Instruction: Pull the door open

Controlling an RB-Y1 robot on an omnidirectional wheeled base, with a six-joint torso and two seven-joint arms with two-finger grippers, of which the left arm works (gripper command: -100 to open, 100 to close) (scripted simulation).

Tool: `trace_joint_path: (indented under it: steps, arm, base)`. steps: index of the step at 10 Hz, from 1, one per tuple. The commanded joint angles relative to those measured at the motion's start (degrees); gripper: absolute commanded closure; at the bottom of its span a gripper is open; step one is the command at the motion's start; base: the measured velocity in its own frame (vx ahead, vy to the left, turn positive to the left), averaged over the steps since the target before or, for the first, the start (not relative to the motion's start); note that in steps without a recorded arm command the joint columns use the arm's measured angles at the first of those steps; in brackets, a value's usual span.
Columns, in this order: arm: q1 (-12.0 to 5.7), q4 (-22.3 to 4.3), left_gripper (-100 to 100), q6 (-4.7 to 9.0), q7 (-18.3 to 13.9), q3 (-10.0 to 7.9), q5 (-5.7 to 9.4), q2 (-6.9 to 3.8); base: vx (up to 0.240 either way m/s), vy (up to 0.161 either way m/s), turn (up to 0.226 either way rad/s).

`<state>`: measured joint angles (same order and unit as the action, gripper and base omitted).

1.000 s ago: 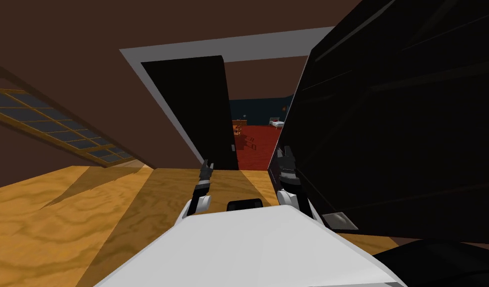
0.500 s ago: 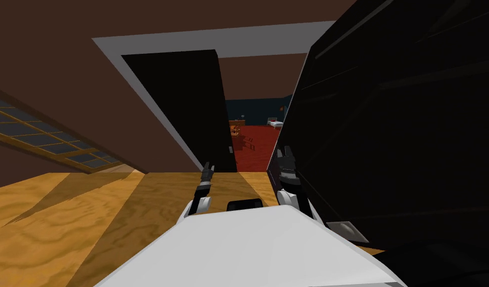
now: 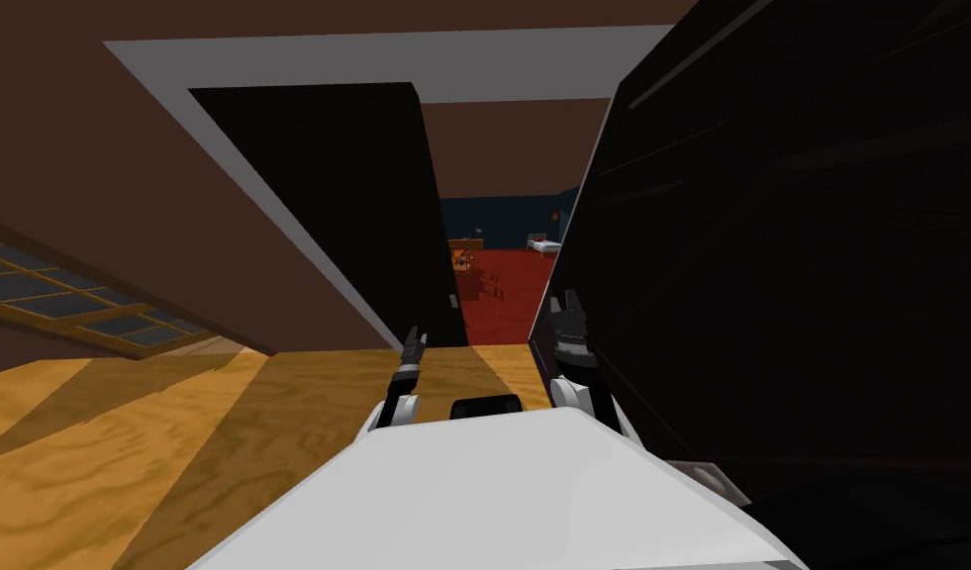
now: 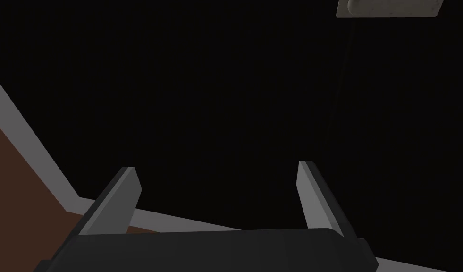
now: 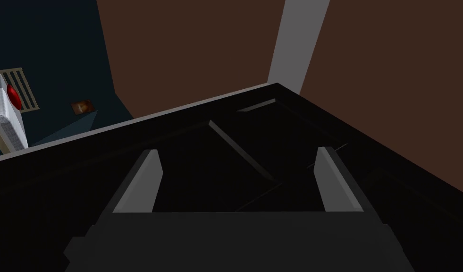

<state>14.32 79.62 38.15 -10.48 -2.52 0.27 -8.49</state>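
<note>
A big black door leaf [image 3: 790, 247] stands swung out toward me on the right, a light grey handle plate [image 3: 709, 475] low on its face. A second black leaf [image 3: 354, 198] sits in the grey door frame [image 3: 374, 49] at the left. Between them a gap shows a red-floored room [image 3: 503, 292]. My right gripper [image 3: 568, 302] is at the near edge of the swung leaf, open [image 5: 237, 150] over its black panel [image 5: 254, 156]. My left gripper [image 3: 414, 339] is open [image 4: 217, 166] before the left leaf's black face [image 4: 225, 94], holding nothing. A grey plate [image 4: 390, 7] lies beyond it.
Brown walls [image 3: 127, 148] flank the frame. A window [image 3: 67, 307] with a wooden frame is at the left. The wooden floor [image 3: 176, 435] spreads left and ahead of me. Beyond the gap stand a bed [image 3: 544, 242] and orange furniture [image 3: 465, 252].
The whole head view has shifted: the door frame and window have slid left and the handle plate down to the right, so I have moved. Both arms keep their pose, fingers open.
</note>
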Motion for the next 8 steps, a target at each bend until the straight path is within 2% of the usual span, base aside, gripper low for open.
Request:
trace_joint_path:
  steps: [1, 8]
  arm:
    - [-0.62, -2.43, -100, 0.67, 0.01, 0.06, -0.01, -0.17]
    - [-2.92, -11.65, -100, 2.96, -0.32, 0.17, 0.11, -1.28]
  base:
    - [0.106, -0.015, -0.058]
    - [0.103, -0.009, -0.055]
